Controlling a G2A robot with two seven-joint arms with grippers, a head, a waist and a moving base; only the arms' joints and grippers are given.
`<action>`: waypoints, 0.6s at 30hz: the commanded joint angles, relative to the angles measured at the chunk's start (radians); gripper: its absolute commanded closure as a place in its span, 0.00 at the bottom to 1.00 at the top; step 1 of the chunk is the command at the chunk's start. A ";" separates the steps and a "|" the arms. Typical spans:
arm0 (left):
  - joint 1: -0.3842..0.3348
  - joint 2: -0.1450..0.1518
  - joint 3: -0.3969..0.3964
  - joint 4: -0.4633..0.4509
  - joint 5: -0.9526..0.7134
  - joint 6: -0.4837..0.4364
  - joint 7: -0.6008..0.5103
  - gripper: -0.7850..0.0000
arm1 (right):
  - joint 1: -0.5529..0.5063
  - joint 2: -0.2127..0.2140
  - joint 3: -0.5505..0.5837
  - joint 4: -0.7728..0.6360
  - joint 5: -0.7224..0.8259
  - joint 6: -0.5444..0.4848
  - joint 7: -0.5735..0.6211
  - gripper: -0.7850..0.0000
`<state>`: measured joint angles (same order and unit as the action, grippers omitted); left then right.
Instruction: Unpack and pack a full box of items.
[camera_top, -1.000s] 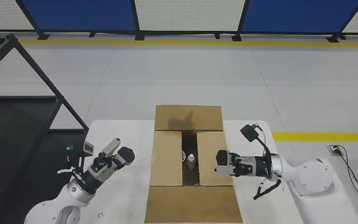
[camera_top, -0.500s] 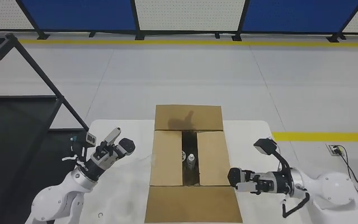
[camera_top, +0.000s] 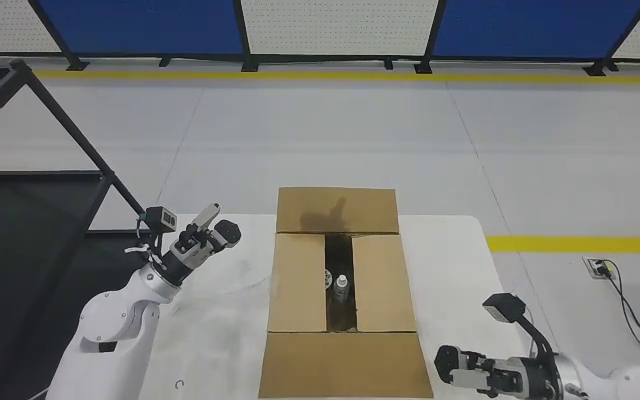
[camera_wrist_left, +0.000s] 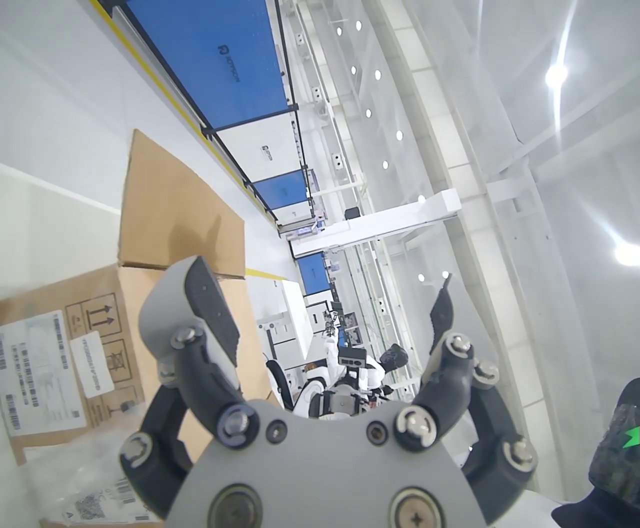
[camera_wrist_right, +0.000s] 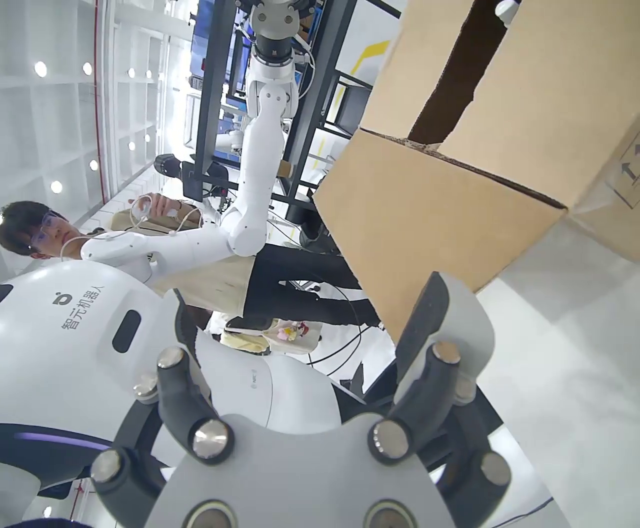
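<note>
Evidently side flaps (camera_top: 298, 282) nearly covered bottles (camera_top: 341, 288) inside the box (camera_top: 337, 209). Left gripper (camera_top: 214, 232) and right gripper (camera_top: 446, 363) flanked it, fingers wide, empty; each should fold its nearer flap outward.

Bright, even overhead light fills the top view. The white bench (camera_top: 230, 330) at 6 o'clock carries barely a shadow, while the slot between the box (camera_top: 298, 285) flaps stays dark. In the left wrist view, ceiling lamps (camera_wrist_left: 556, 76) flare into streaked glare. Both wrist views bow straight lines near their edges.
</note>
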<state>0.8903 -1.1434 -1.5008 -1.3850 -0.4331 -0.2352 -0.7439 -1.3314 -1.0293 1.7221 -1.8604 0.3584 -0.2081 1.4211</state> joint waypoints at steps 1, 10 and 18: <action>0.000 0.000 0.000 0.000 0.000 0.000 0.000 0.00 | 0.001 0.000 0.000 0.000 0.001 -0.001 0.001 0.00; -0.024 -0.004 0.023 0.049 -0.068 0.034 -0.047 0.00 | -0.004 0.000 -0.006 -0.009 -0.004 0.003 -0.016 0.00; -0.240 -0.026 0.130 0.380 -0.049 -0.034 -0.113 0.00 | -0.042 0.009 -0.025 -0.012 0.023 0.031 0.000 0.00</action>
<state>0.6894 -1.1632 -1.3932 -1.0676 -0.4685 -0.2599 -0.8492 -1.3645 -1.0217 1.6940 -1.8770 0.3674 -0.1719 1.4129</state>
